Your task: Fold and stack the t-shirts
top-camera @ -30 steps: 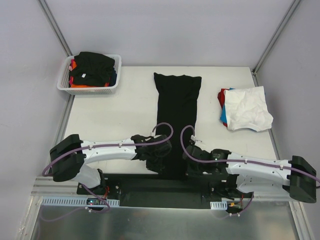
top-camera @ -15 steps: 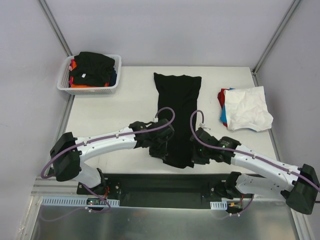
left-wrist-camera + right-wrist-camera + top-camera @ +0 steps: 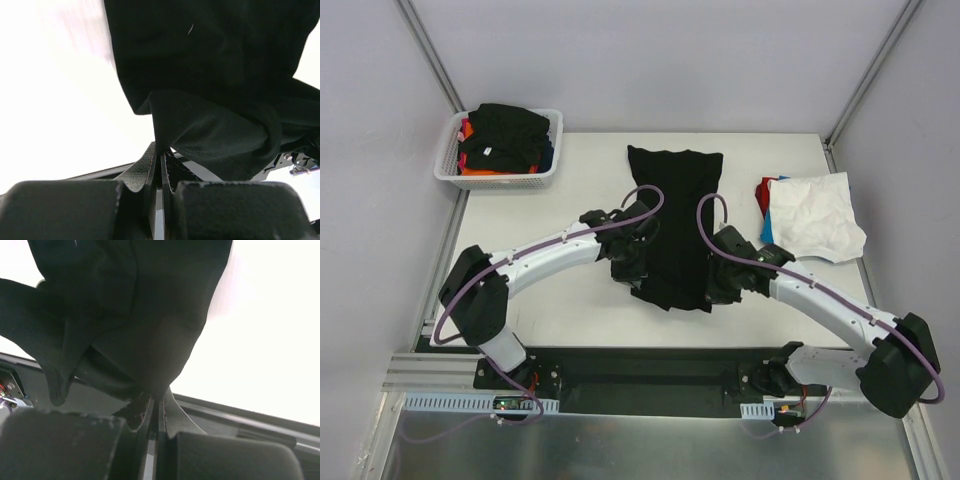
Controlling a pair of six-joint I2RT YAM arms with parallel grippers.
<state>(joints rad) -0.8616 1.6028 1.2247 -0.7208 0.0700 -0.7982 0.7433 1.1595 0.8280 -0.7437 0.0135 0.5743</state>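
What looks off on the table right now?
The white shirt at the right is crumpled and lies skewed over the red shirt and blue shirt, so that pile is untidy. The black shirt in the middle looks fine: left gripper and right gripper each pinch its near end, raised off the table.

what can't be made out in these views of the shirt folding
- Top view: both arms' jaws, hidden under their wrists and the black t-shirt.
- Top view: what lies in the basket under the black shirt on top.
- Top view: the red shirt and blue shirt, covered by the white t-shirt; only edges show.
- Wrist views: the table, washed out to white.
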